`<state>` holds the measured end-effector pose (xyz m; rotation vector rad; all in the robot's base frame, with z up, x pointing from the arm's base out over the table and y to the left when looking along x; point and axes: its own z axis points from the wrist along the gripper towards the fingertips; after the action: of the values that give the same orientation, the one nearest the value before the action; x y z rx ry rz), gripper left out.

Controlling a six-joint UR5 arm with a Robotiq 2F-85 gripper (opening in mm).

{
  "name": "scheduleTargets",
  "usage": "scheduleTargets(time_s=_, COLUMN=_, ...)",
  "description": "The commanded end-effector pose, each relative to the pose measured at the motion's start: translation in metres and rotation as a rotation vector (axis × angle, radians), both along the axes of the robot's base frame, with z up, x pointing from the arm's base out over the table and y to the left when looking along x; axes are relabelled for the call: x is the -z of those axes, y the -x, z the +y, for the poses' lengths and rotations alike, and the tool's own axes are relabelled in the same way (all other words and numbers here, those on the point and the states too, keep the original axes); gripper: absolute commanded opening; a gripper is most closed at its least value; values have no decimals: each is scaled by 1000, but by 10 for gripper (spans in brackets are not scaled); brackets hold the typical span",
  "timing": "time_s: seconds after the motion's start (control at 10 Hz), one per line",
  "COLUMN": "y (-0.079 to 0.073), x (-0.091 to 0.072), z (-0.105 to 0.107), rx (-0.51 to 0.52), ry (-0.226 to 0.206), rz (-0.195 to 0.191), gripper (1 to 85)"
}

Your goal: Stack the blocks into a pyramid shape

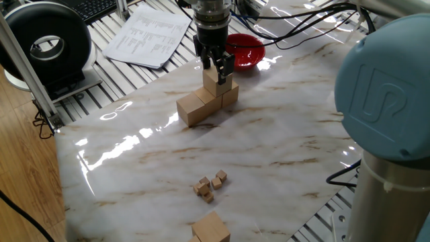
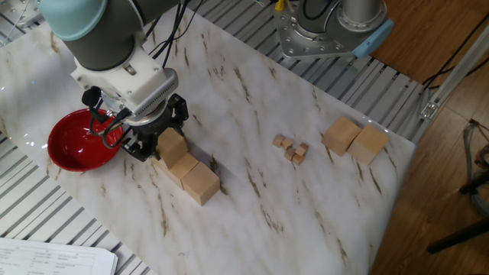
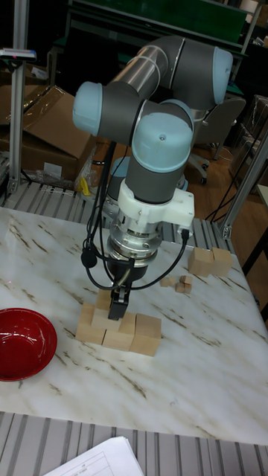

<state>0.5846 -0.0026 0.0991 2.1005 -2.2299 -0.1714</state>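
Note:
Three large tan blocks (image 1: 191, 108) stand in a row beside the red bowl (image 1: 245, 50), forming the base of the pyramid shape. A fourth block (image 1: 213, 83) rests on top of that row at the bowl end. My gripper (image 1: 216, 70) comes straight down over this top block (image 2: 173, 144), its fingers pressed on two opposite sides, shut on it. In the tall fixed view the fingers (image 3: 117, 306) hide only part of the top block above the base row (image 3: 147, 335). Two more large blocks (image 2: 354, 138) lie side by side near the table's edge.
A cluster of tiny wooden cubes (image 2: 292, 148) lies between the stack and the two loose blocks (image 3: 210, 261). The red bowl (image 2: 76, 141) sits right behind the gripper. Papers (image 1: 149, 35) and a black device (image 1: 46, 44) lie off the marble top.

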Motion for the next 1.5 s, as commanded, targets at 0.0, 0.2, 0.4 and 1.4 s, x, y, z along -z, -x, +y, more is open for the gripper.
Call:
scheduleTargets(time_s=0.0, y=3, x=-1, z=2, rx=14, ry=-12, rz=14, gripper=10)
scheduleTargets(time_s=0.2, y=1, x=-1, z=2, rx=14, ry=-12, rz=7, gripper=10)
scheduleTargets(time_s=0.4, y=0, x=-1, z=1, rx=22, ry=-8, rz=2, gripper=10)
scheduleTargets(time_s=1.4, y=-4, x=-1, z=13, rx=78, ry=-34, rz=-21, gripper=13)
